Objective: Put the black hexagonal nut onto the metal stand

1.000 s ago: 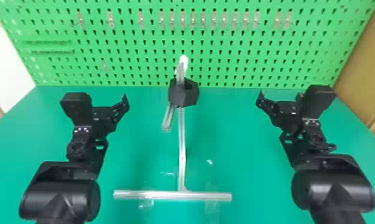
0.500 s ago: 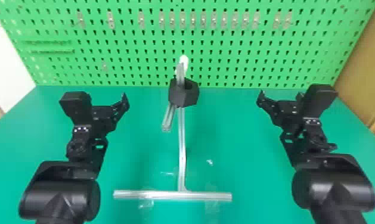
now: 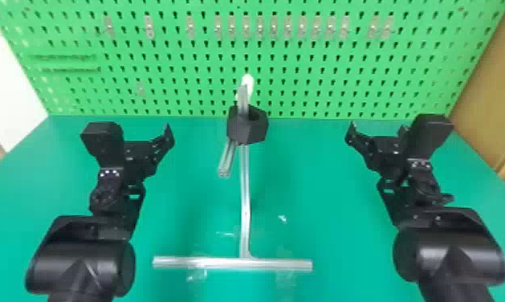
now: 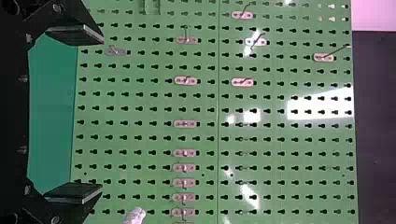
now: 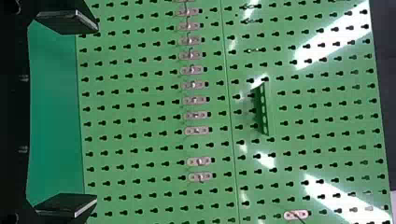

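The black hexagonal nut (image 3: 248, 130) sits around the metal stand (image 3: 245, 200), near the stand's upper end, with the post's tip rising through it. Left of the nut is my left gripper (image 3: 151, 132), apart from it and holding nothing. My right gripper (image 3: 375, 130) stands at a similar distance on the nut's other side. In the left wrist view, the left gripper (image 4: 95, 114) has its two fingers wide apart. The right wrist view likewise has the right gripper (image 5: 93, 114) open, with bare air between its fingers.
A green pegboard (image 3: 303, 80) with small metal hooks rises behind the green table (image 3: 327, 180). The stand's crossbar foot (image 3: 223, 263) lies along the table between the two arms, and a short side bar (image 3: 226, 160) juts out below the nut. Clear tape pieces stick near the foot.
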`<state>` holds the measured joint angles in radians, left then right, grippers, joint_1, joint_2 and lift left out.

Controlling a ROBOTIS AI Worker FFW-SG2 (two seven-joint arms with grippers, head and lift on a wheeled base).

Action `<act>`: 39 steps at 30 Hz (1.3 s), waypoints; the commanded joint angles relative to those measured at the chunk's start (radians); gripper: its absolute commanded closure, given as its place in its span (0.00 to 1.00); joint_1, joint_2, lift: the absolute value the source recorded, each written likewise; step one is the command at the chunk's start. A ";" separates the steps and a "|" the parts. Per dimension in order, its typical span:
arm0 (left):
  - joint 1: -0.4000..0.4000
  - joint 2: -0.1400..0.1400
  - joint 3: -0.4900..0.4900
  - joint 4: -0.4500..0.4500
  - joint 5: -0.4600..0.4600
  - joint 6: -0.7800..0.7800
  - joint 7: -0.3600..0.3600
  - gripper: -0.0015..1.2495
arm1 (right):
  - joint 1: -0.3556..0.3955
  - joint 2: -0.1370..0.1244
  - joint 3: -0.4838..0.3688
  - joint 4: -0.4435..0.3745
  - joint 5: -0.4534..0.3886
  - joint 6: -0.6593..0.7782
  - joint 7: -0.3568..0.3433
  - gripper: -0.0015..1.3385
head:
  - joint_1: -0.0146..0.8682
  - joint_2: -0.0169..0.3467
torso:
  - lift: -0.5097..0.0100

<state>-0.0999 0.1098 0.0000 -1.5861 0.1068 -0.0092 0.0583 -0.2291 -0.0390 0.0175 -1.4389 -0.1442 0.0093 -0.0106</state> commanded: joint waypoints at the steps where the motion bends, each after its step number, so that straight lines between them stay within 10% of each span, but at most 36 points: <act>1: -0.001 0.001 0.002 0.000 0.001 0.000 0.000 0.13 | -0.001 -0.001 0.001 0.000 0.000 0.003 0.000 0.03 | 0.80 0.27 | 0.98; 39: 0.002 -0.001 0.008 0.002 0.007 0.000 0.003 0.13 | -0.010 -0.012 0.035 -0.023 0.015 0.026 0.001 0.05 | 0.80 0.27 | 0.98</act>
<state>-0.0988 0.1089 0.0062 -1.5846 0.1135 -0.0092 0.0604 -0.2377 -0.0500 0.0452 -1.4555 -0.1480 0.0354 -0.0091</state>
